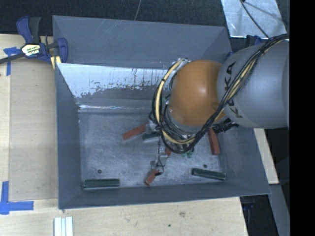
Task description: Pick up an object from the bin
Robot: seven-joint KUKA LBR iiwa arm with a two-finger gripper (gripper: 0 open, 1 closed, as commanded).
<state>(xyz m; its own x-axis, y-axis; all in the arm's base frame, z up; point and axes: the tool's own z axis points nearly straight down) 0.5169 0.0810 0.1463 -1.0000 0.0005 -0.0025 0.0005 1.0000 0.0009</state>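
Note:
My gripper (160,162) reaches down from under the arm's orange cover to the bin floor, a little in front of the middle. Its tip stands right at a short reddish-brown stick (150,178) that lies slanted on the floor; whether it grips the stick I cannot make out. Behind the gripper, to its left, lies another reddish-brown stick (134,132), with a small dark green piece (149,137) beside it.
A dark green bar (101,183) lies along the front wall at the left. Another dark green bar (208,174) lies at the front right. A reddish-brown stick (214,143) leans near the right wall, partly under the arm. The arm covers the bin's back right.

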